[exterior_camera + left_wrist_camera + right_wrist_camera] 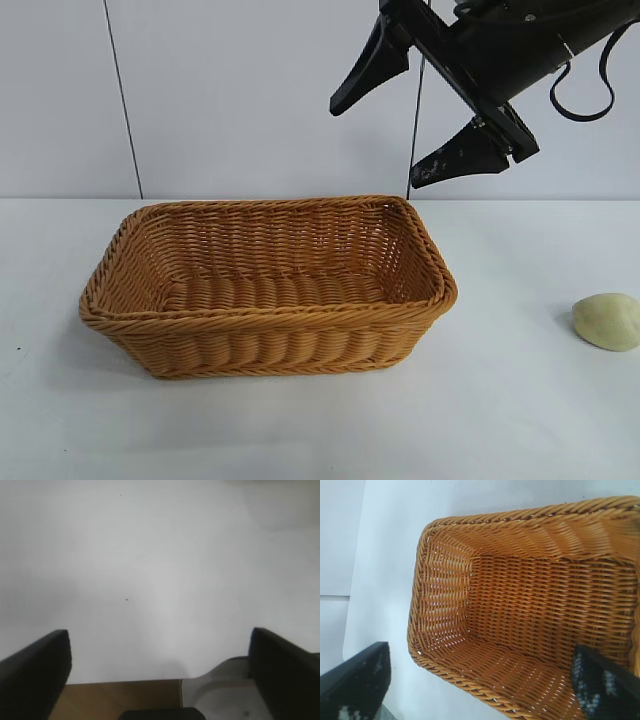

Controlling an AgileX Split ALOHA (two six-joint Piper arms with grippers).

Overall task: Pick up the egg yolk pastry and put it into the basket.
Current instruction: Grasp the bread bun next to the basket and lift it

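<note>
The egg yolk pastry lies on the table, well right of the basket.

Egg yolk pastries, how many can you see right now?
1. The egg yolk pastry lies on the table to the right of the basket, outside it. The basket looks empty, so none seems hidden.

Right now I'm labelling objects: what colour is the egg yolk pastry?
Pale yellowish-green cream, matte; the egg yolk pastry shows best in the exterior view.
</note>
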